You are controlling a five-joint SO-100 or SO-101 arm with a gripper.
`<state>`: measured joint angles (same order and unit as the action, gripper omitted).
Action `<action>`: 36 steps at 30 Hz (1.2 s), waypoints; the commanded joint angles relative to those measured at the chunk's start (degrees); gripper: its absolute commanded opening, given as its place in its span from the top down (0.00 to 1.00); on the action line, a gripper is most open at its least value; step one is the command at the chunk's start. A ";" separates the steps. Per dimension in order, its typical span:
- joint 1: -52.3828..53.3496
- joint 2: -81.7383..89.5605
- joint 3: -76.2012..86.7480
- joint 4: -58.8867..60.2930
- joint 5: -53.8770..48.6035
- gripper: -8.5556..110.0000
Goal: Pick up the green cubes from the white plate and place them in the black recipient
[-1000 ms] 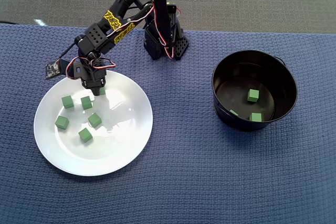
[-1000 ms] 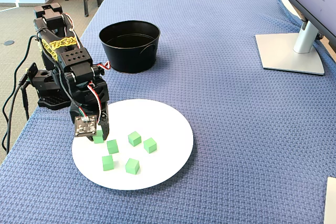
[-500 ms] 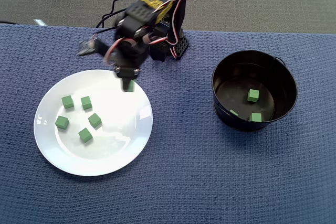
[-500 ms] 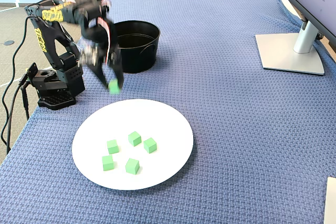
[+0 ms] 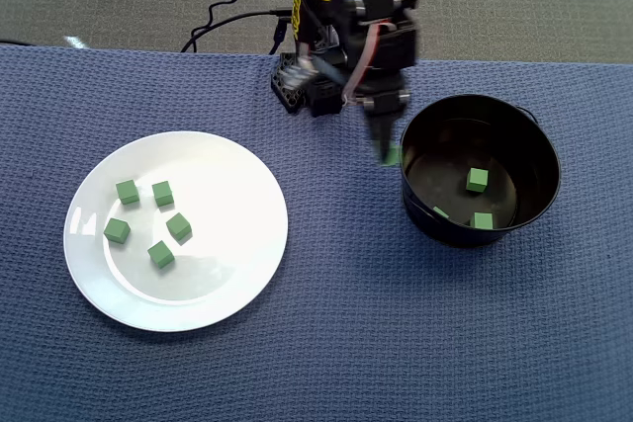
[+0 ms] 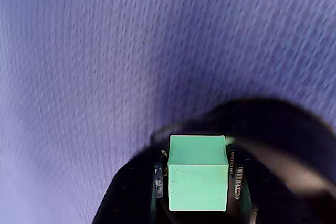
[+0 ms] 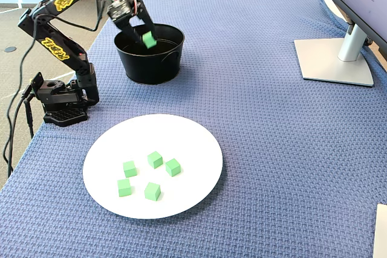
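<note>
My gripper (image 5: 387, 152) is shut on one green cube (image 5: 393, 156) and holds it in the air just left of the black pot's rim (image 5: 475, 99). In the fixed view the gripper (image 7: 146, 35) and the held cube (image 7: 149, 40) hang over the pot (image 7: 148, 66). The wrist view shows the cube (image 6: 197, 179) squeezed between the jaws above the blue cloth. Three green cubes (image 5: 477, 180) lie inside the pot. Several green cubes (image 5: 163, 193) lie on the left half of the white plate (image 5: 232, 200), also seen in the fixed view (image 7: 155, 159).
A blue woven cloth (image 5: 346, 323) covers the table. The arm's base (image 7: 60, 98) stands at the cloth's edge with cables behind it. A monitor stand (image 7: 329, 58) sits at the far right in the fixed view.
</note>
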<state>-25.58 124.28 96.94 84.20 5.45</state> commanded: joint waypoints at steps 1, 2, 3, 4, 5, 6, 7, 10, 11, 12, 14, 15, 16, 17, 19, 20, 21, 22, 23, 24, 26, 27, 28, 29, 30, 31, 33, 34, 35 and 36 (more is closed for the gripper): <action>-8.70 -3.16 -1.14 -5.45 3.96 0.93; -10.72 -4.83 -1.23 -6.68 4.22 0.93; -12.48 -6.68 -1.41 -8.00 4.31 0.93; -13.97 -8.53 -1.49 -9.32 4.13 0.93; -15.03 -10.46 -1.58 -10.90 4.04 0.93; -15.91 -12.57 -2.11 -12.04 4.04 0.93; -16.52 -14.50 -2.81 -12.83 4.13 0.93; -19.16 -18.02 -3.87 -14.50 3.78 0.93; -20.13 -18.19 -3.96 -14.68 3.69 0.93; -21.01 -18.28 -4.04 -14.68 3.69 0.93; -21.97 -17.75 -4.39 -14.33 3.60 0.93; -22.06 -17.49 -4.66 -13.89 4.39 0.89; -22.15 -17.40 -5.01 -13.01 4.48 0.79; -22.24 -17.31 -5.45 -12.22 4.13 0.67; -21.62 -17.31 -6.15 -10.72 3.60 0.55; -21.09 -17.14 -6.24 -10.28 3.16 0.51; -20.48 -16.79 -6.24 -10.20 2.90 0.49; -19.69 -16.26 -6.24 -10.11 2.46 0.49; -18.72 -15.64 -6.59 -9.84 1.85 0.49; -17.49 -14.85 -7.29 -9.05 1.14 0.49; -13.89 -13.36 -10.20 -6.42 -0.26 0.55; -11.07 -12.83 -12.13 -4.57 -0.88 0.61; -7.65 -12.39 -13.97 -2.81 -1.76 0.63; -4.04 -11.87 -15.29 -1.14 -3.25 0.63; -0.09 -11.51 -16.52 0.70 -4.83 0.62; 4.22 -11.34 -17.75 2.81 -6.33 0.59; 13.18 -11.78 -19.69 7.47 -10.02 0.55; 18.02 -12.13 -19.86 9.05 -12.04 0.54; 22.68 -12.48 -18.90 9.49 -14.06 0.54; 27.60 -13.01 -17.49 8.96 -15.29 0.54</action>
<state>-9.93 109.86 81.39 90.62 -5.45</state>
